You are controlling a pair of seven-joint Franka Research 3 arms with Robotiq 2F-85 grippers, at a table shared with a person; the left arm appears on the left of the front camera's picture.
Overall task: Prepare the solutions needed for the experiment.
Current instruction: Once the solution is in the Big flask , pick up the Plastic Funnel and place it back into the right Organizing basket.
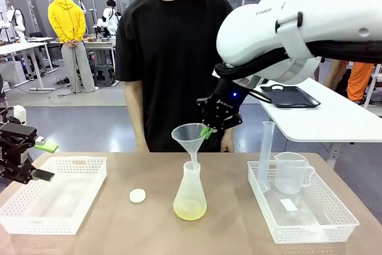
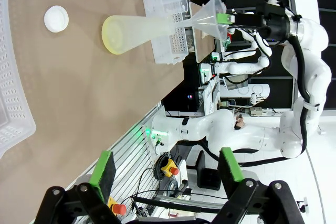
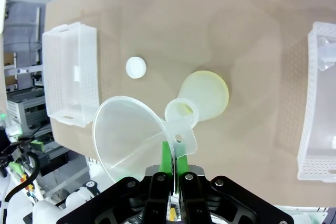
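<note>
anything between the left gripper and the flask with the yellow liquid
Low on the table, the white basket and the white stopper lie between the left gripper and flask. The right gripper holds a funnel at its mouth.

The brown table (image 1: 143, 237) carried a white basket (image 1: 57, 219) at lower left. A white stopper (image 1: 137, 195) and a conical flask (image 1: 190, 183) of yellowish solution (image 1: 190, 210) stood at centre. A second basket (image 1: 313, 231) sat at lower right.

Bright even indoor light, soft shadows, sharp focus, wide-angle wrist distortion
</note>
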